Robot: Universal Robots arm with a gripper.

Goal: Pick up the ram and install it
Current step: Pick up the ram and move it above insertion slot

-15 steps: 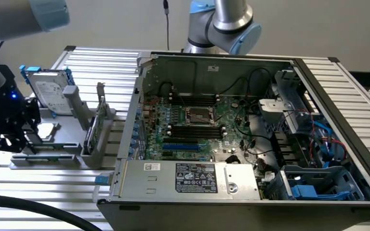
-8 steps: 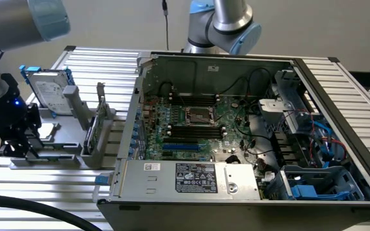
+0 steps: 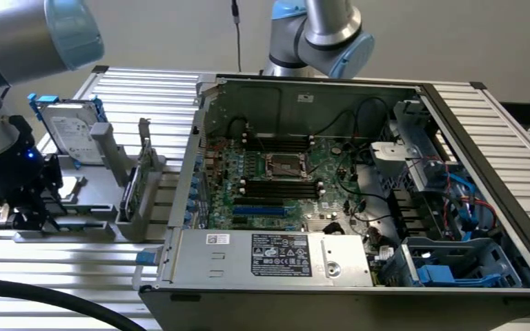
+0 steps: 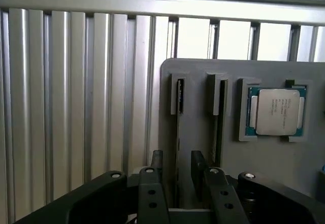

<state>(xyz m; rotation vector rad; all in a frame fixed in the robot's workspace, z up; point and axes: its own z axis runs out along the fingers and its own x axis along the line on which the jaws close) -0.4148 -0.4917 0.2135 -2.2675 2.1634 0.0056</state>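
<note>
- The gripper (image 3: 25, 215) hangs low at the exterior view's left, by the near end of the grey holder (image 3: 88, 215). Its fingers (image 4: 155, 164) stand apart with a moderate gap and nothing between them
- The ram (image 3: 130, 193) stands on its long edge in a holder slot, to the exterior view's right of the gripper, not yet lifted
- In the wrist view the ram (image 4: 180, 98) shows edge-on as a thin dark line. That line runs straight away from the gripper (image 4: 176, 158) and passes between the two fingers
- So the long axis lies across the jaws' closing direction, one finger to each flat face, which I judge a fair line-up for a pinch. How high the tips sit above the stick I cannot tell
- A second slot (image 4: 219, 122) runs parallel just beside, and the chip (image 4: 277, 111) sits beyond it, clear of the fingers
- The case (image 3: 275, 100) and its black memory slots (image 3: 279, 185) lie well apart, to the exterior view's right of the holder. Those slots run roughly parallel to the ram as it stands
</note>
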